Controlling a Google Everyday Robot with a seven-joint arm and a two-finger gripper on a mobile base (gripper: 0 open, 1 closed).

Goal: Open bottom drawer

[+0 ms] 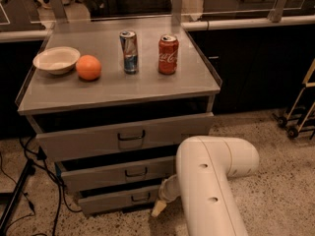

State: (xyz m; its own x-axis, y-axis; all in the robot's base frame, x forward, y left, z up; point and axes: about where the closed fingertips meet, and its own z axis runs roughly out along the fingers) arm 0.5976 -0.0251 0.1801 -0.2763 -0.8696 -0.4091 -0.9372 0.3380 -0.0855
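The bottom drawer is the slimmest grey front at the foot of the metal cabinet, with a small dark loop handle. A dark gap shows above its front. My gripper is low at the drawer's right end, just right of the handle and close to the front, with its pale tip pointing down toward the floor. My bulky white arm hides the rest of the gripper and the cabinet's lower right corner.
On the cabinet top stand a white bowl, an orange, a blue can and a red cola can. Cables and a stand leg lie on the floor at left. A wheeled cart is at right.
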